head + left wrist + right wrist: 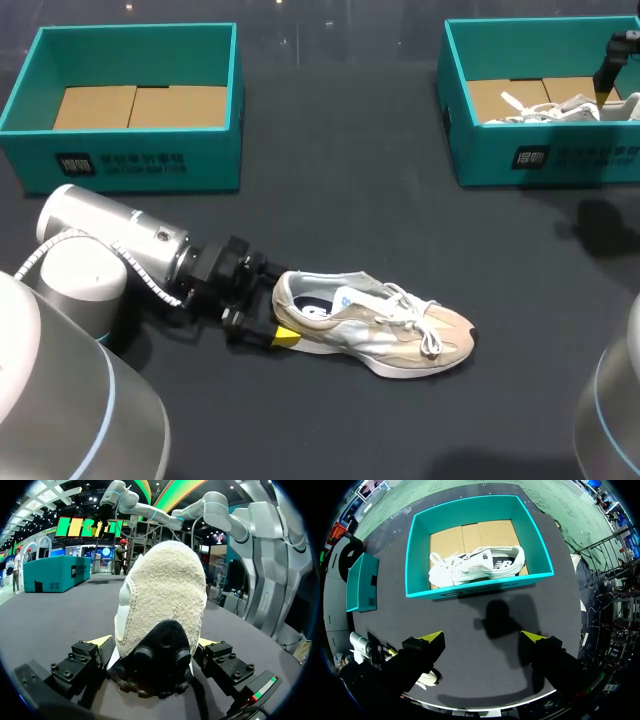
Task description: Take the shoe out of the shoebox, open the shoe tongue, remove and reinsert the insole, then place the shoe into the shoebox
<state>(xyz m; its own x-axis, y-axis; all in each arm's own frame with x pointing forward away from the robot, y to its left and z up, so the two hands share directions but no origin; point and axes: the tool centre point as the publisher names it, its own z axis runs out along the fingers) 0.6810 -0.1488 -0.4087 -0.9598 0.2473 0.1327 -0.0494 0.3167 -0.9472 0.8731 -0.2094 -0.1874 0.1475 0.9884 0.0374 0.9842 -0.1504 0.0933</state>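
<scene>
Left arm (110,250): nearest of all, its pale grey links fill the head view's lower left corner. It lies low over the desk (350,180), pointing along it at the shoe's heel.
Left end effector (154,642): open around the heel of the shoe (375,325), one yellow tip on each side.
Count: two arms, two end effectors, two teal boxes, two shoes.
Right arm (610,420): comes in at the lower right corner, and its wrist is held high over the desk's far right.
Right end effector (482,637): fingers wide apart with nothing between them, looking straight down on the desk just in front of the right box (550,160). Its shadow falls on the dark surface there.
Shoe, place: on the desk in the near middle, standing on its sole, well apart from both boxes. The heel faces the left arm and the toe points toward the right side.
Shoe, look: beige and cream upper with silver-grey side panels, white laces, white sole and a dark inside. From the left wrist, the heel is a fuzzy cream back above a black base.
Left box (140,160): far left of the desk, brown cardboard floor showing.
Right box: far right, holding a white shoe (477,565) that stands on its sole on the cardboard floor.
</scene>
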